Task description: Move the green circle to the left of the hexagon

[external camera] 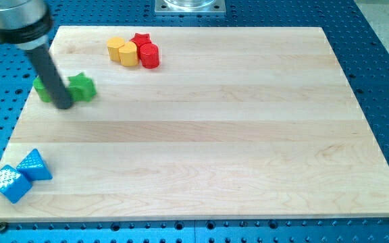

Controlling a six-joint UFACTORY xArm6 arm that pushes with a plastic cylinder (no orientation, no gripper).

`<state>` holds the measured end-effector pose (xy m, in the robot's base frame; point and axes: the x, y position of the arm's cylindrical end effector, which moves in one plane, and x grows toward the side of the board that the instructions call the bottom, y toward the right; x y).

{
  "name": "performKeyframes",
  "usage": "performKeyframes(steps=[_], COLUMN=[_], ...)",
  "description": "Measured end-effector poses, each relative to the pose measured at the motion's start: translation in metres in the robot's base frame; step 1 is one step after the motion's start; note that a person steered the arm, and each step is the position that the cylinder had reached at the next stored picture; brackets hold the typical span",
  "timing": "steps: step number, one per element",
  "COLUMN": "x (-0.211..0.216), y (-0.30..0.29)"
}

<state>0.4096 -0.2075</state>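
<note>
My dark rod comes down from the view's top left, and my tip (64, 105) rests on the wooden board (201, 135) between two green blocks. The green circle (43, 90) lies just left of the rod, partly hidden by it. A green star-shaped block (82, 87) lies just right of the rod. The yellow hexagon (117, 48) sits near the board's top edge, with a second yellow block (128, 55) touching it on the right. The green circle is below and to the left of the hexagon.
A red star (140, 40) and a red cylinder (149, 55) touch the yellow blocks on their right. A blue triangle (34, 165) and a blue cube (8, 183) sit at the board's bottom left corner. A blue perforated table surrounds the board.
</note>
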Motion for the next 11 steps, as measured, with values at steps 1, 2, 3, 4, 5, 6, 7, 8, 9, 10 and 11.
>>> performKeyframes(steps=[1,2,3,4,5,6,7,8,9,10,11], x=[-0.031,-0.007,-0.034,-0.057,-0.056,-0.056,-0.037,0.020,0.035,-0.013,-0.034], y=[0.052,0.038,0.022,0.028,0.038,0.060,0.066,0.005,-0.070,-0.067,-0.033])
